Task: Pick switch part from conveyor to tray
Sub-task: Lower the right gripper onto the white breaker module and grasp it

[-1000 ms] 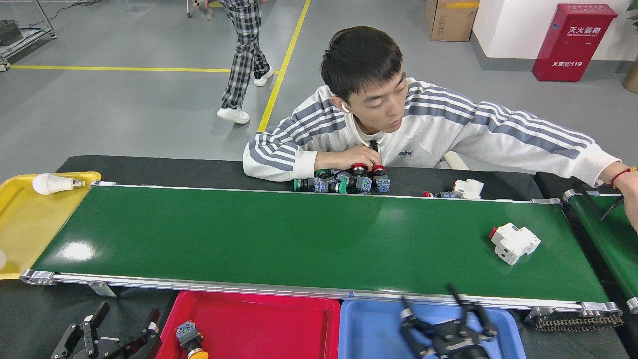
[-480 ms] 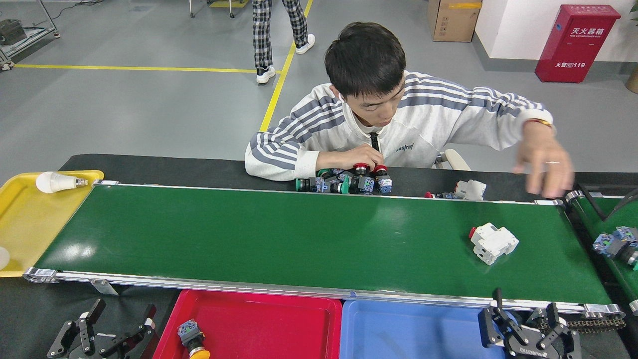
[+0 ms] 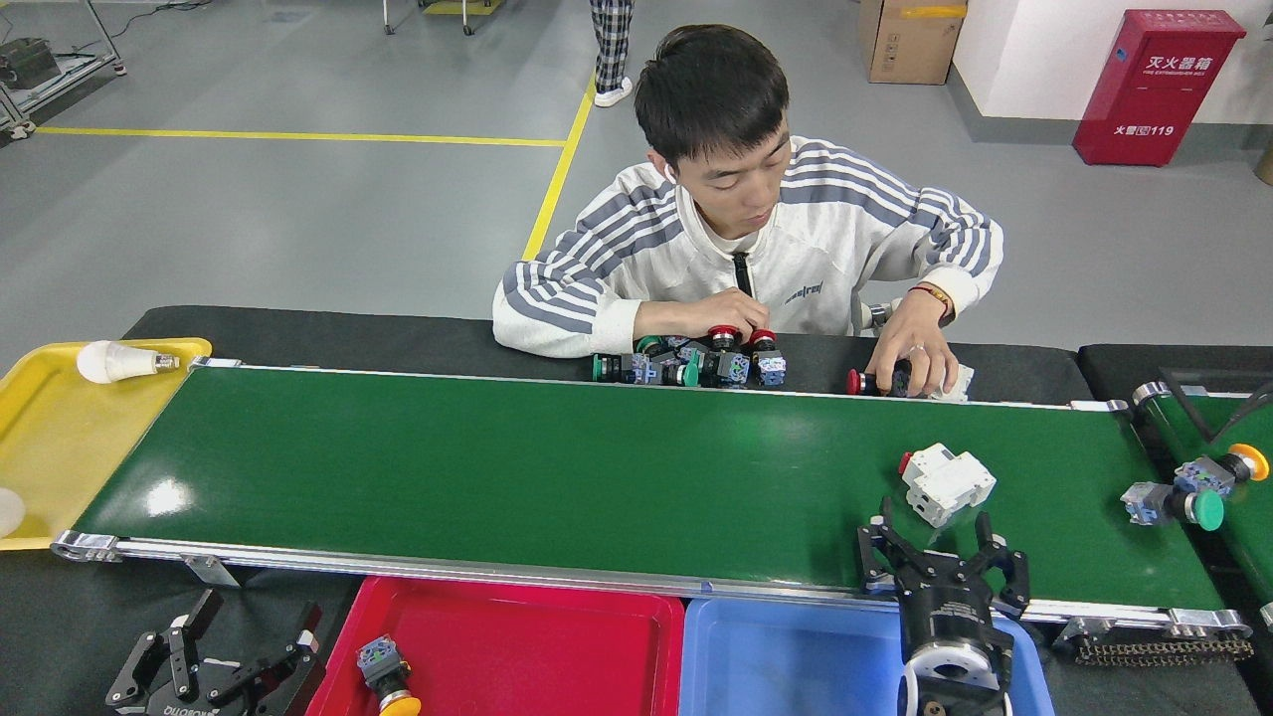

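While the right end effector (image 3: 943, 545) is hovering spread, the switch (image 3: 946, 483) is lying just beyond; centre fingers before pinching.

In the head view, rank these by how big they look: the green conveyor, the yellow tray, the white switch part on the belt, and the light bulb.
1. conveyor
2. yellow tray, partly cut off at the view's edge
3. and 4. white switch part and light bulb: they look too alike in size to rank.
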{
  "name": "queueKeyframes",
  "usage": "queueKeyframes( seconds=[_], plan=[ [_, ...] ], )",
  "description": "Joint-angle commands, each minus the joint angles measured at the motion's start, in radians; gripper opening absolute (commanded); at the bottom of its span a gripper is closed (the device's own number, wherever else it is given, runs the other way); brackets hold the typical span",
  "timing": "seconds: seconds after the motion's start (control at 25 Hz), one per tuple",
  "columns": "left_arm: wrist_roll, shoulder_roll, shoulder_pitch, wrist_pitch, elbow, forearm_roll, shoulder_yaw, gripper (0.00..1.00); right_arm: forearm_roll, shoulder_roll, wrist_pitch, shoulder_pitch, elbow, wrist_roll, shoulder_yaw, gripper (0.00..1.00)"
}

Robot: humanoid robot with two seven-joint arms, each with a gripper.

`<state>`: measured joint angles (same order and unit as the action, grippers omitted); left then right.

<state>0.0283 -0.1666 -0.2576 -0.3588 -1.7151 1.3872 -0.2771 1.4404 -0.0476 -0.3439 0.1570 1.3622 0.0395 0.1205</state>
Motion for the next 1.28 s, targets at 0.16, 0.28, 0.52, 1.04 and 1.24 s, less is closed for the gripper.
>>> queueKeyframes(
  seconds=[0.16, 0.28, 0.52, 1.04, 1.24],
  plan=[
    [-0.008, 0.001, 0.009, -0.006, -0.011, 0.001, -0.002, 1.00, -0.005, -0.009, -0.003, 0.091, -0.081, 0.002, 0.022, 0.99],
    [-0.008, -0.001, 0.014, -0.008, -0.011, 0.001, -0.002, 1.00, -0.005, -0.008, 0.005, 0.102, -0.106, 0.000, 0.025, 0.99],
    [-0.008, -0.004, 0.012, -0.008, -0.009, 0.001, 0.001, 1.00, -0.012, -0.003, 0.008, 0.104, -0.130, 0.000, 0.025, 0.99],
    [-0.008, -0.008, 0.026, -0.008, -0.009, 0.001, 0.015, 1.00, -0.063, 0.015, 0.074, 0.161, -0.213, 0.003, 0.100, 0.02],
    [-0.008, -0.011, 0.027, -0.008, -0.008, 0.001, 0.015, 1.00, -0.061, 0.015, 0.101, 0.153, -0.181, 0.002, 0.102, 0.01]
  ],
)
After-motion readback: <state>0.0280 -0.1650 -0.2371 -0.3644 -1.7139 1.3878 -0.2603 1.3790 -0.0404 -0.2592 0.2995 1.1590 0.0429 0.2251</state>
